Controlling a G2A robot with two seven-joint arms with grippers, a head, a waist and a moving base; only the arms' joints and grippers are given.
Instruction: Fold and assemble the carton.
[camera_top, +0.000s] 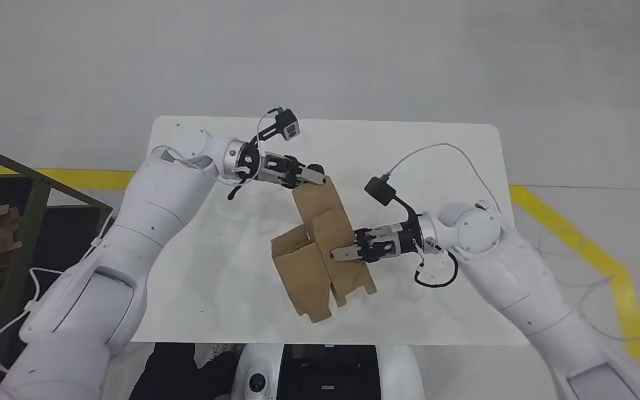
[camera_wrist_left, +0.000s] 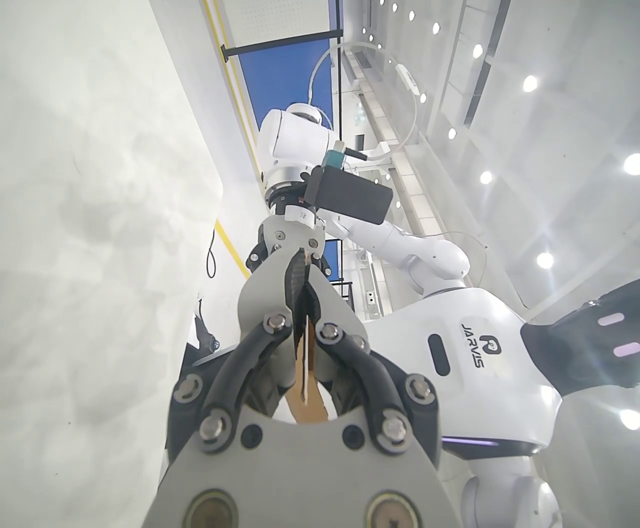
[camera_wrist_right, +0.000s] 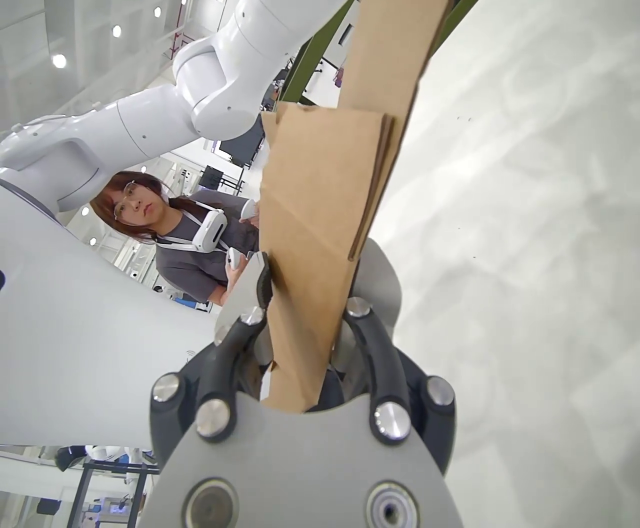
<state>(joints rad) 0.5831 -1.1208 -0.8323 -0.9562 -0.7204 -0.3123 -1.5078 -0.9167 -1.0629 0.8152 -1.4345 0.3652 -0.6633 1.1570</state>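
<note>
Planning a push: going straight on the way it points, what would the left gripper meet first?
The carton the left gripper clamps; beyond it, probably the right gripper, though depth is unclear.

One brown cardboard carton (camera_top: 318, 255), one white table (camera_top: 200, 255) with rounded corners, two robot grippers, counted as one left gripper (camera_top: 318, 178) and one right gripper (camera_top: 338, 254), one dark green metal frame (camera_top: 35, 230) beside the table, two stretches of yellow tape (camera_top: 92, 178) on the floor

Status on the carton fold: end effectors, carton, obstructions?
Left end effector shut on carton, far end. Right end effector shut on its layered panels. Carton partly folded, unassembled. Nothing in the way seen.
</note>
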